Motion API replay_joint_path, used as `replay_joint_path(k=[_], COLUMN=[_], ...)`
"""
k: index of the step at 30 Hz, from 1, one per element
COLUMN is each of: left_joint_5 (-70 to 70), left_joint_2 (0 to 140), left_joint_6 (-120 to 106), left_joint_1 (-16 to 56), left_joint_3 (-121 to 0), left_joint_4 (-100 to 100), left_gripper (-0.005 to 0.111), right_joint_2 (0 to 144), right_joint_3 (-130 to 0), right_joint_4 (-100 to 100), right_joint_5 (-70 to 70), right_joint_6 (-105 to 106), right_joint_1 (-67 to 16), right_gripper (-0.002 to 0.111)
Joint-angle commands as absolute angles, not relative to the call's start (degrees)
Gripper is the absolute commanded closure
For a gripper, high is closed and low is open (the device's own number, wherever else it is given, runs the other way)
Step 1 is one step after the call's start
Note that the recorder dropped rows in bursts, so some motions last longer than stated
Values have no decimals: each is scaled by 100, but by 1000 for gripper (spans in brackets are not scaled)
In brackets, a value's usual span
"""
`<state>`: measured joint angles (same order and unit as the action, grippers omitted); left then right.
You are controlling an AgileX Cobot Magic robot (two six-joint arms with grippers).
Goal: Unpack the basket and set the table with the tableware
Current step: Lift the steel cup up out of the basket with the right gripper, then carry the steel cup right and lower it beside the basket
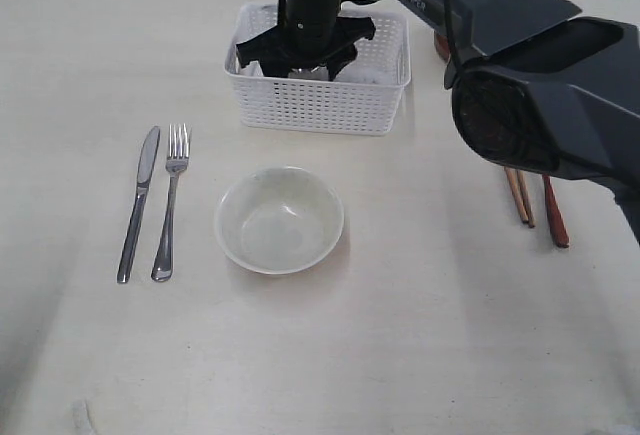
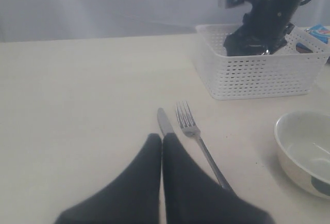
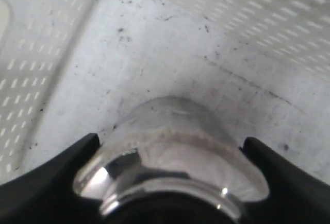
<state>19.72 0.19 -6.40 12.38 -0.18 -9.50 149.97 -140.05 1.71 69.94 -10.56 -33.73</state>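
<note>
- The right gripper (image 1: 305,55) is down inside the basket (image 1: 318,105). It comes in from above because the tall perforated walls leave no other way in.
- In the right wrist view, the steel cup (image 3: 170,126) sits between the two dark fingers (image 3: 56,172), which meet it on both sides. That reads as a grasp on the cup, and the wide spread of the fingers matches the cup's broad body.
- The cup appears to rest on the basket floor, not yet lifted out.
- The left gripper (image 2: 162,137) hangs well above the table (image 1: 420,335) with its fingers pressed together and nothing between them. It is well away from the knife (image 2: 165,122) and fork (image 2: 192,127).
- The knife (image 1: 138,205) and fork (image 1: 170,205) lie side by side to the left of the bowl (image 1: 280,220), like a place setting.
- The chopsticks (image 1: 520,197) and spoon (image 1: 556,217) lie to the right of the bowl, partly hidden by the arm.
- My call is that the cup is the piece now being unpacked, and bare table near the bowl can take it.
- A blue packet (image 2: 319,31) shows by the basket's far edge. It is outside the basket.
</note>
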Motion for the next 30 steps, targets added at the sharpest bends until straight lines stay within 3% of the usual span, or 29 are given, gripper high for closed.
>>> replay_joint_path(k=[1,2,13,30], left_joint_5=[1962,1962,1962,1962], left_joint_2=[0,0,0,0], left_joint_6=[-618,-618,-631,-631], left_joint_1=[1271,1271,1271,1271], left_joint_3=[0,0,0,0], left_joint_4=[-939,-939,-939,-939], left_gripper=[107,107,107,107], right_joint_2=[14864,14832,13913,11331], right_joint_3=[-14325,-14411,-14539,-11435], right_joint_4=[454,431,-320,-899], right_joint_5=[6996,6996,6996,6996], right_joint_6=[-1069,-1069,-981,0], right_joint_1=[-3329,-3329,-2947,-2735], right_gripper=[100,109,109,109])
